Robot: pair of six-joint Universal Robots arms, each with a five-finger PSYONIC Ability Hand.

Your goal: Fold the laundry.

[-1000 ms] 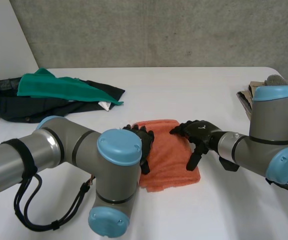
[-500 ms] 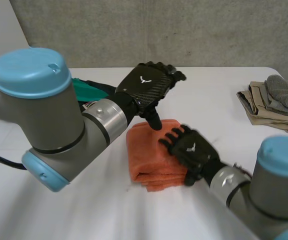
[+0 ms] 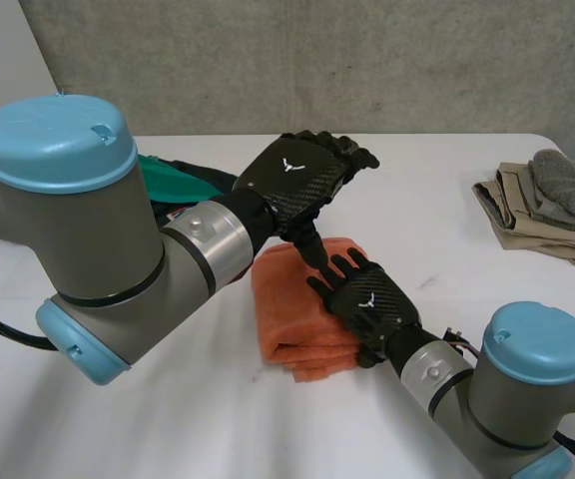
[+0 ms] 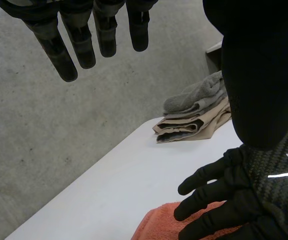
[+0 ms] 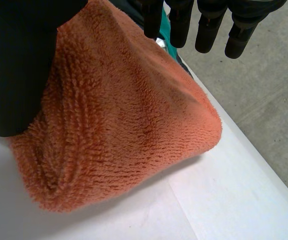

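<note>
An orange towel (image 3: 283, 304) lies folded into a thick pad in the middle of the white table (image 3: 437, 200). My right hand (image 3: 367, 299) rests flat on the towel's right half, open with straight fingers. In the right wrist view its fingers (image 5: 206, 27) reach over the towel's terry top (image 5: 124, 125). My left hand (image 3: 297, 180) hangs in the air above the towel's far edge, open and holding nothing. Seen from the left wrist, its fingers (image 4: 79, 45) point out over the table, with the right hand (image 4: 254, 200) and a towel corner (image 4: 156, 225) below them.
A folded stack of beige and grey laundry (image 3: 552, 200) sits at the table's right edge, also seen in the left wrist view (image 4: 196, 115). A green cloth (image 3: 173, 175) on a dark garment lies behind my left forearm. A concrete wall backs the table.
My left arm has risen and lifted its hand off the towel's left side. My right hand has shifted slightly across the towel's right half.
</note>
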